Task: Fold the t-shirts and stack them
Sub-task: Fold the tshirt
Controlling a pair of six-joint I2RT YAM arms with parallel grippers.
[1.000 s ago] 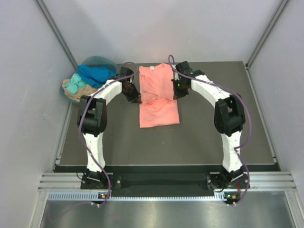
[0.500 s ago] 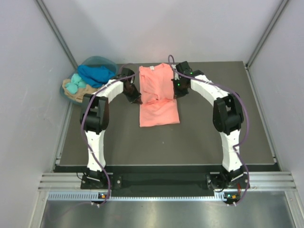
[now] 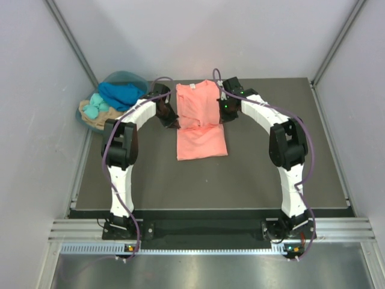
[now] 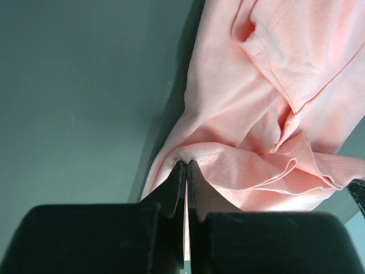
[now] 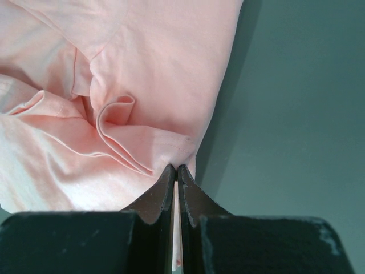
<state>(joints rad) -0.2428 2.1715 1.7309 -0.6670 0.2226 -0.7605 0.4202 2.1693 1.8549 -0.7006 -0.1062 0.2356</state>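
Top external: pink t-shirt [image 3: 200, 120] lies lengthwise from the far edge of the desk [image 3: 240, 180] toward its middle, collar at the far edge, a crosswise crease about halfway down. Left gripper [image 3: 172, 123] sits at the shirt's left edge and right gripper [image 3: 221, 117] at its right edge, both level with that crease. A heap of blue, teal and tan garments [image 3: 111, 101] waits at the far left corner, not yet handled. Left wrist: jaws pressed together on a bunched edge of pink cloth, with a stitched hem [image 4: 228, 157] running out of the pinch. Right wrist: same picture, jaws clamped on gathered pink layers at the shirt's edge, bare desk beside. Judgement: a fold of the first shirt is in hand, both sides pinched. The next move calls for both grippers to open and let go of the cloth where it lies. Against the earlier top frames little differs: the left gripper has edged slightly inward toward the shirt, the right has barely moved, and the shirt's outline is nearly unchanged.
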